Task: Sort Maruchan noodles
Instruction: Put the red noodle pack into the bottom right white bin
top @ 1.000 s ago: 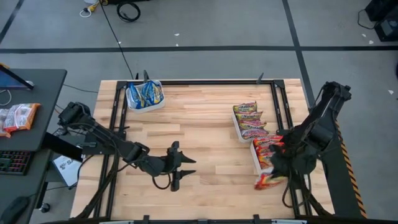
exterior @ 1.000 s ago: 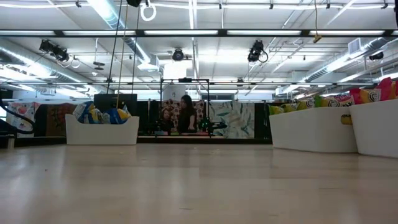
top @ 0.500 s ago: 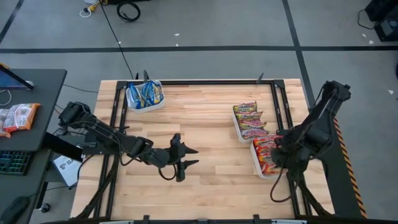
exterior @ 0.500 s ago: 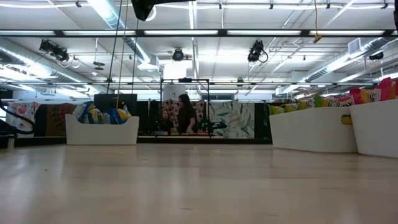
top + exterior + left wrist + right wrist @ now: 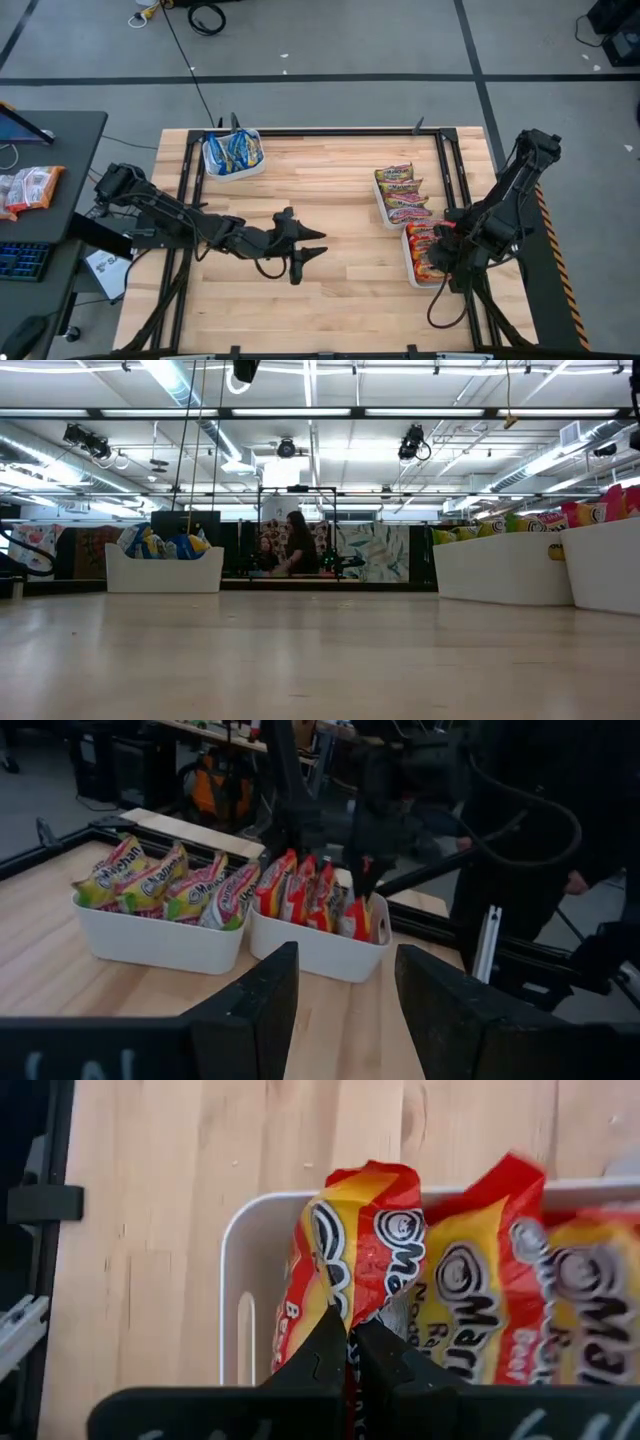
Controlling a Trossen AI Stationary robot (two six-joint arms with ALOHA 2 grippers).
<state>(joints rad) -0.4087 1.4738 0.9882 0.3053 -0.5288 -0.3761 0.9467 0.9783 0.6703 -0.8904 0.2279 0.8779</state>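
Note:
Orange-red noodle packets [image 5: 424,238] stand on edge in a white tray [image 5: 409,252] near the table's right edge. My right gripper [image 5: 443,262] is over that tray's near end, shut on the endmost orange-red packet [image 5: 362,1250]. Yellow-green packets [image 5: 398,192] fill the tray just beyond it. Blue-yellow packets [image 5: 232,150] sit in a tray at the far left. My left gripper [image 5: 308,246] hovers open over the table's middle, pointing toward the right trays, with its fingers [image 5: 262,1000] apart in the left wrist view. My right gripper pinches the endmost orange-red packet by its upper edge [image 5: 352,1312] between the two fingers, coming from above and pointing down. The packet stands upright inside the tray's near end [image 5: 248,1250], next to the other orange-red packets [image 5: 470,1280].
A black metal frame [image 5: 300,131] runs along the table's edges. Bare wood lies between the left tray and the right trays. A side desk to the left holds more packets [image 5: 28,187]. A person [image 5: 297,543] stands in the room beyond the table.
My right gripper carried the orange-red packet from beyond the tray's near end toward the far edge and down into the tray, where it now stands with the others. My left gripper moved toward the table's right and far side.

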